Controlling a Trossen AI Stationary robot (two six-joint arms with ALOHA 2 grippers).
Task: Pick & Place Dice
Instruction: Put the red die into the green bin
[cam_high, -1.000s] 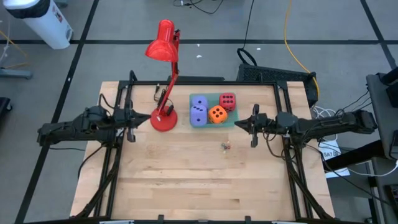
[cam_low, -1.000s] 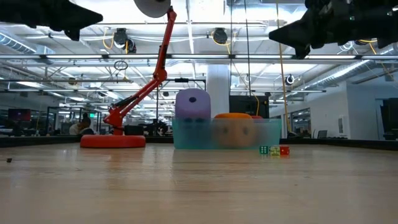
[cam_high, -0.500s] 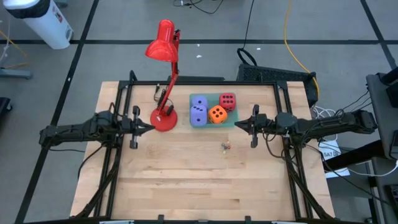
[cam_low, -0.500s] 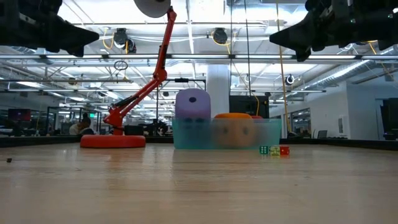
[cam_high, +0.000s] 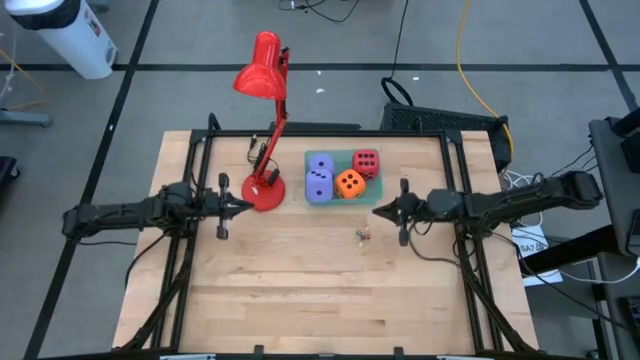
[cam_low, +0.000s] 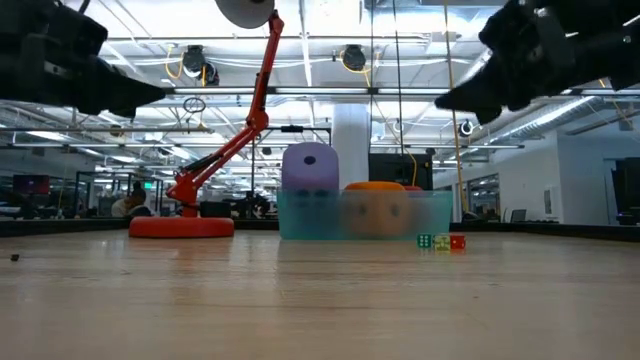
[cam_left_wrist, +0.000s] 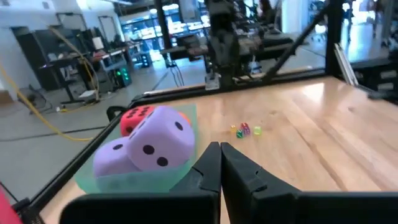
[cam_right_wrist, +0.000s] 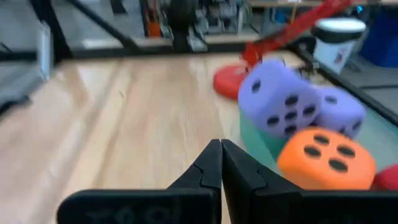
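Two lavender-blue dice (cam_high: 319, 178), an orange die (cam_high: 349, 183) and a red die (cam_high: 366, 163) sit in a green tray (cam_high: 375, 195) at the table's far middle. One lavender die sits higher than the other (cam_left_wrist: 163, 135). My left gripper (cam_high: 243, 207) is shut and empty, in the air near the lamp base, left of the tray. My right gripper (cam_high: 382, 210) is shut and empty, in the air just right of the tray. The dice also show in the right wrist view (cam_right_wrist: 280, 99).
A red desk lamp stands on its round base (cam_high: 263, 191) left of the tray, its arm leaning toward the far edge. Several tiny coloured dice (cam_high: 363, 236) lie on the wood in front of the tray. The near half of the table is bare wood.
My left gripper has gone toward the table's right, nearer the lamp base, and come slightly toward the near edge. My right gripper has gone a little toward the table's left, closer to the tray, and has dipped slightly. The dice have stayed where they were.
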